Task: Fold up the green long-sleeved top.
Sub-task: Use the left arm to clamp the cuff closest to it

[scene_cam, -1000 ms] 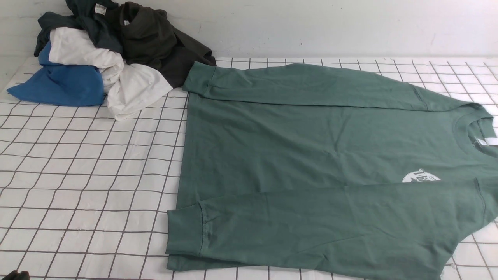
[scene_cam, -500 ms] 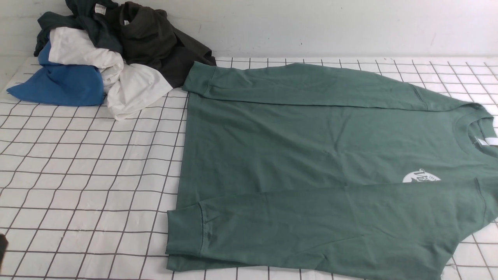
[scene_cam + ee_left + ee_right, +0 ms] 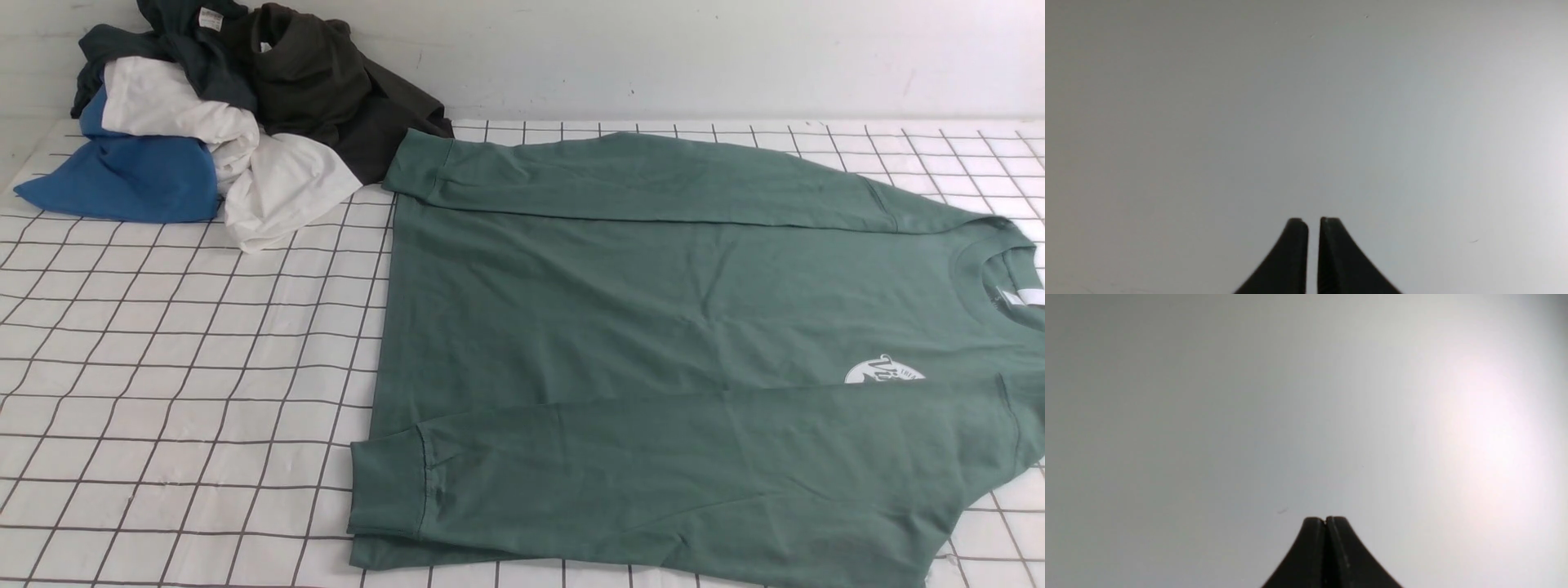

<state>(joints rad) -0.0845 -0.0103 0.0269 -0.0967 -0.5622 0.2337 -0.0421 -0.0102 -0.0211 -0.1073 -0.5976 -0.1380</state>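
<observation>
The green long-sleeved top (image 3: 653,327) lies flat on the grid-patterned table (image 3: 163,367), neck (image 3: 992,269) to the right and hem to the left. Both sleeves are laid across the body, with the cuffs at the left end. A white logo (image 3: 884,371) shows partly under the near sleeve. Neither gripper shows in the front view. In the left wrist view my left gripper (image 3: 1314,220) has its jaws almost together with a thin slit, holding nothing, facing a blank pale surface. In the right wrist view my right gripper (image 3: 1325,518) is shut and empty.
A pile of clothes sits at the back left: a blue one (image 3: 122,175), a white one (image 3: 277,188), a dark olive-black one (image 3: 318,73) touching the top's far cuff, and a dark teal one (image 3: 192,41) with a white tag. A wall (image 3: 653,49) stands behind the table.
A dark arm part at the front view's bottom-left corner has moved out of the frame. The top has not moved.
</observation>
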